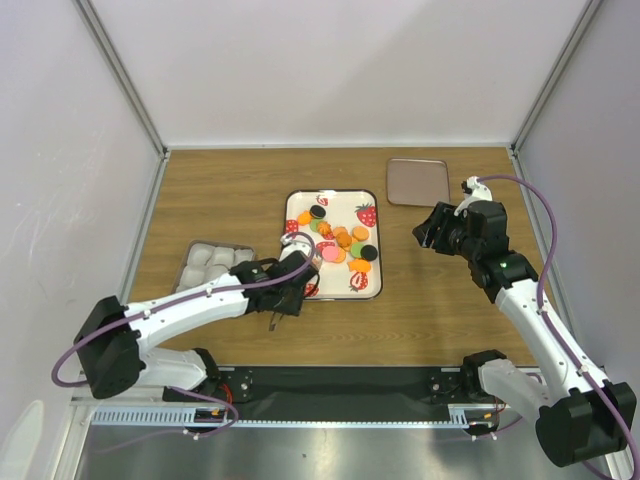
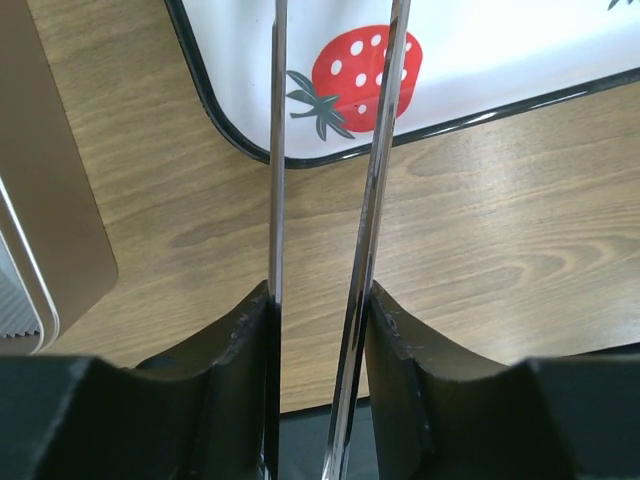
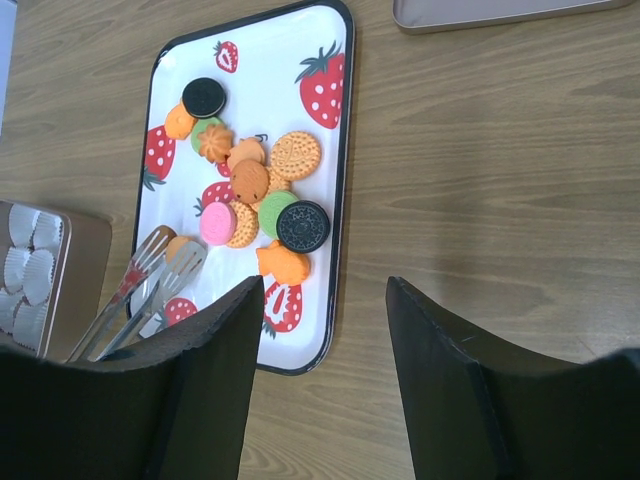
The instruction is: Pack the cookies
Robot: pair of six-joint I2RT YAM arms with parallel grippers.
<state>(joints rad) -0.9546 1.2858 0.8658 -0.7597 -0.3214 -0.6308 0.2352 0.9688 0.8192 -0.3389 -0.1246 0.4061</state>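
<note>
- Left gripper point(image 2: 320, 300): jaws drawn in on the tongs point(image 2: 278, 150). Both metal arms run between the fingers point(image 2: 240, 350), one against each pad, with a gap left between the arms.
- The tongs reach straight ahead of the left gripper, over the table point(image 2: 480, 220) and across the near corner of the tray point(image 2: 520, 60), passing over a strawberry print point(image 2: 365, 80).
- Tongs tips are out of the left wrist view. The right wrist view shows them resting low on the tray, with an orange disc at the tips. I cannot tell whether it is pinched.
- Cookies point(image 3: 250, 185): all on the tray, bunched in its middle beyond the tongs tips. They are mostly orange, with two black point(image 3: 302, 225), one pink point(image 3: 217, 222) and two green point(image 3: 275, 210). The pink one is just past the tips.
- Box point(image 3: 30, 270) of white paper cups point(image 3: 25, 225): just left of the left gripper.
- Right gripper point(image 3: 325, 290): jaws wide apart, holding nothing, raised over bare table.
- From the right gripper the tray lies ahead and to the left. The lid point(image 3: 500, 12) lies ahead and slightly right, well apart from the tray.
</note>
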